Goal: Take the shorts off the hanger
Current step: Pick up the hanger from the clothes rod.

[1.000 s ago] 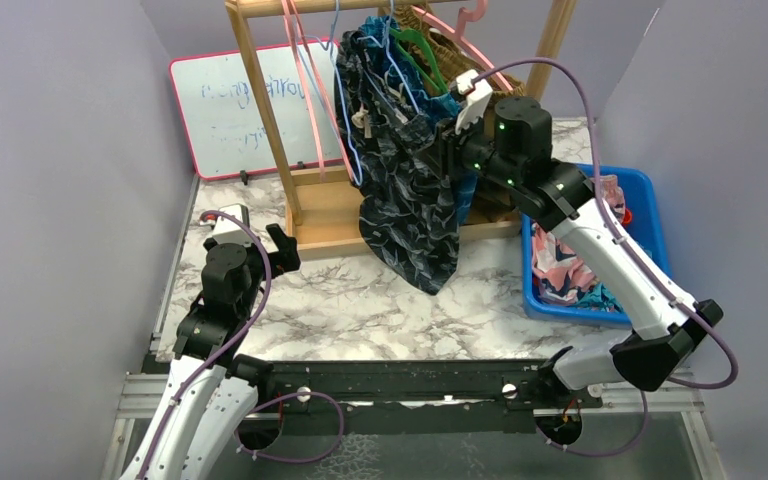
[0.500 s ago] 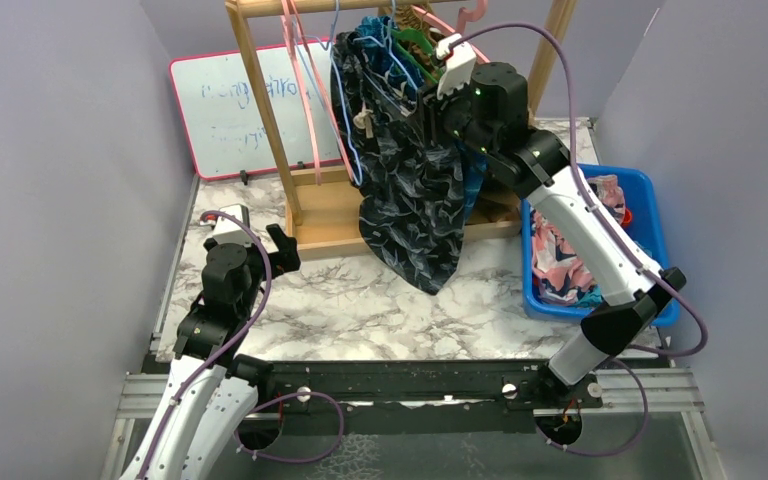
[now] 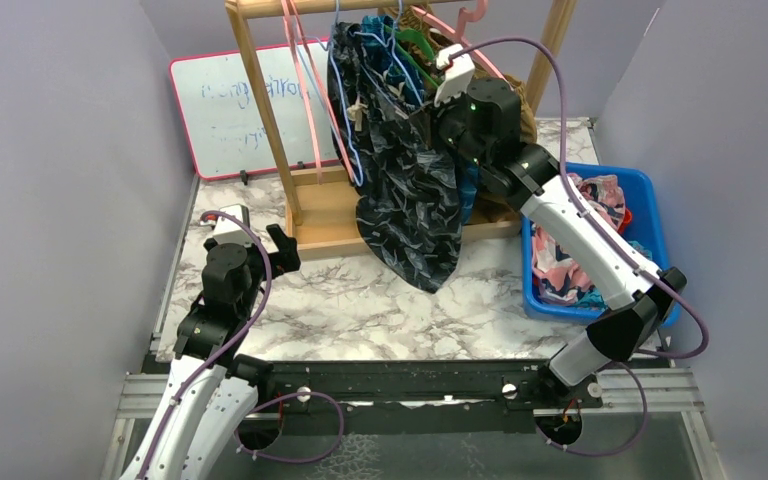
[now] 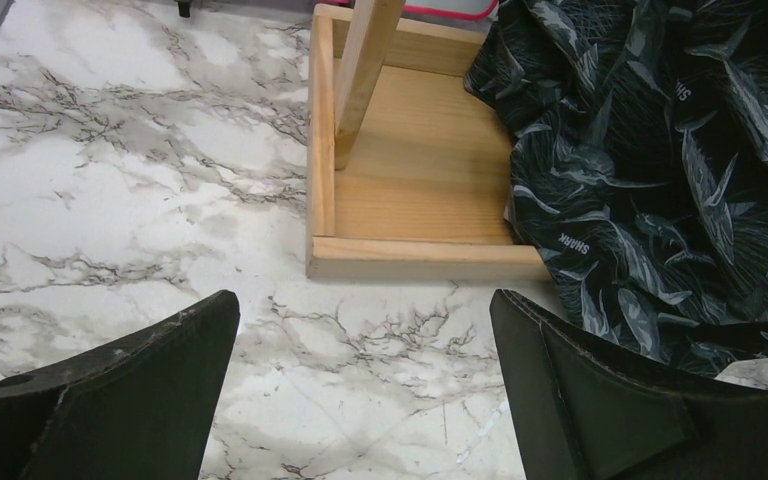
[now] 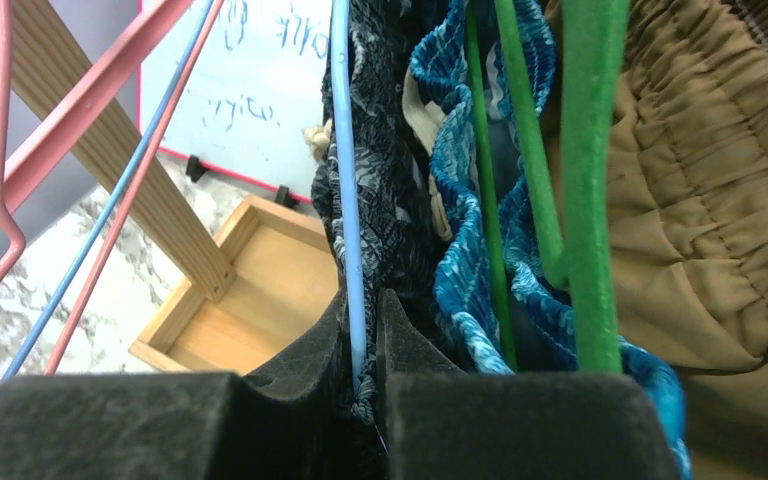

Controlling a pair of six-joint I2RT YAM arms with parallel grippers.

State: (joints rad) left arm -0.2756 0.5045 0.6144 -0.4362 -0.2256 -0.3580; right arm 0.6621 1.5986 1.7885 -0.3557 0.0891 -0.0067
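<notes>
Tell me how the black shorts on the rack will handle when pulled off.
Likely floppy: the black shorts hang in loose folds down past the wooden base. Probably light, since the fabric looks thin. They may snag: the waistband is bunched against the blue hanger wire where the right gripper pinches.

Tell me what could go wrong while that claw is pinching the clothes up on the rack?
1. The right claw is shut on the blue hanger wire along with the black shorts; pulling might drag the hanger off too.
2. The teal shorts and green hanger crowd close and could snag.
</notes>
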